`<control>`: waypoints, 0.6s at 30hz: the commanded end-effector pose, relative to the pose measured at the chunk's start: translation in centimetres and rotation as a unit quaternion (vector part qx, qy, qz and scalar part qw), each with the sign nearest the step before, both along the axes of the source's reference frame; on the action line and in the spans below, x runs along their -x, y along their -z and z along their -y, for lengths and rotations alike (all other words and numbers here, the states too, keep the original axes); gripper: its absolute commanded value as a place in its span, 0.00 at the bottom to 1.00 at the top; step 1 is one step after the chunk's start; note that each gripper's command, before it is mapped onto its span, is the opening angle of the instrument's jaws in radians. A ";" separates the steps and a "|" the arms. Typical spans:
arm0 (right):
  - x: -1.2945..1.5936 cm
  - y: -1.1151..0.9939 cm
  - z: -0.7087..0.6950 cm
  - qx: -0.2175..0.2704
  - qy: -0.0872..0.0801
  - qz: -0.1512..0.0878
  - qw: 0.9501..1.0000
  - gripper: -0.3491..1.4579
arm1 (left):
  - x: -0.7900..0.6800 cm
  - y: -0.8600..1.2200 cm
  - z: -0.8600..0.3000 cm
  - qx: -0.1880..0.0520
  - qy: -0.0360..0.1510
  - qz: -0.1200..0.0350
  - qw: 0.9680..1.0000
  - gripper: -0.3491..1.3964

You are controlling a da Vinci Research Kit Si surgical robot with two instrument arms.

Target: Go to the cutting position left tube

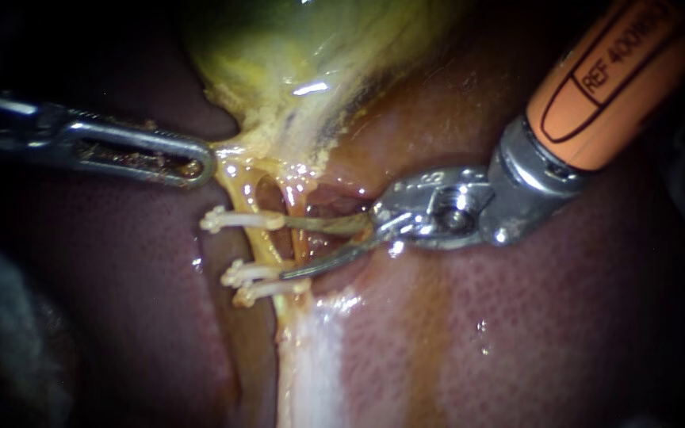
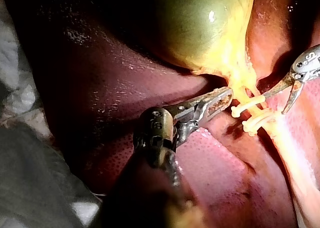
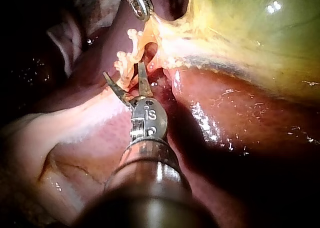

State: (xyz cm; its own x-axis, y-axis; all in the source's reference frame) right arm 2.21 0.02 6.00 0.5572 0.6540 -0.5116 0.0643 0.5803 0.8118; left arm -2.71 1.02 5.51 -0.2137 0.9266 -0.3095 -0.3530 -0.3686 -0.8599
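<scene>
Nearest the lens: right instrument [image 1: 287, 250], whose orange sleeve [image 1: 612, 79] and metal wrist come in from the upper right.
Right tip: two thin curved blades spread apart, gripping nothing.
Left tip: left instrument [image 1: 202, 166] is clamped on yellow tissue [image 1: 235, 154] at the narrow end of the gallbladder [image 1: 295, 47].
Task's thing: left tube [image 1: 262, 244] runs down from that yellow tissue, with a dark gap between it and the right tube [image 1: 299, 238].
Clips: three white clips [image 1: 239, 220] cross the left tube, one higher and two close together lower down.
Blade position: one blade lies along the upper clip and the other just above the lower pair. The right tube sits between the blades, and their tips reach the left tube's edge.
Surface: liver [image 1: 517, 333] is dark red, wet and finely stippled. A pale band [image 1: 311, 372] continues below the tubes.
Room: grey-white cloth [image 2: 30, 153] lies beside the liver, seen from the left wrist and the endoscope.
All views: the rounded green body of the gallbladder.
Right wrist only: both blades seen from behind, forked towards the clips.
Writing: dark print inside an outlined box on the orange sleeve, and stamped marks on the metal wrist.
</scene>
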 end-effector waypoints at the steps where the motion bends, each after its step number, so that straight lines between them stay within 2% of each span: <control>1: 0.01 -0.04 0.02 -0.003 0.005 0.000 1.000 0.95 | 0.00 0.00 0.00 0.000 0.000 0.000 1.000 0.00; 5: -0.02 -0.19 0.07 -0.007 0.005 0.005 1.000 0.95 | 0.00 0.00 0.00 0.000 0.000 0.000 1.000 0.00; 13: -0.19 -0.29 0.06 -0.015 0.005 0.005 1.000 0.95 | 0.01 0.00 0.00 0.000 0.000 0.000 1.000 0.00; 16: -0.26 -0.32 0.09 -0.028 -0.002 -0.006 1.000 0.96 | 0.01 0.00 0.00 0.000 0.000 0.000 1.000 0.00; 18: -0.31 -0.32 0.11 -0.039 -0.008 -0.024 0.999 0.96 | 0.01 0.00 0.00 0.000 0.000 0.000 1.000 0.00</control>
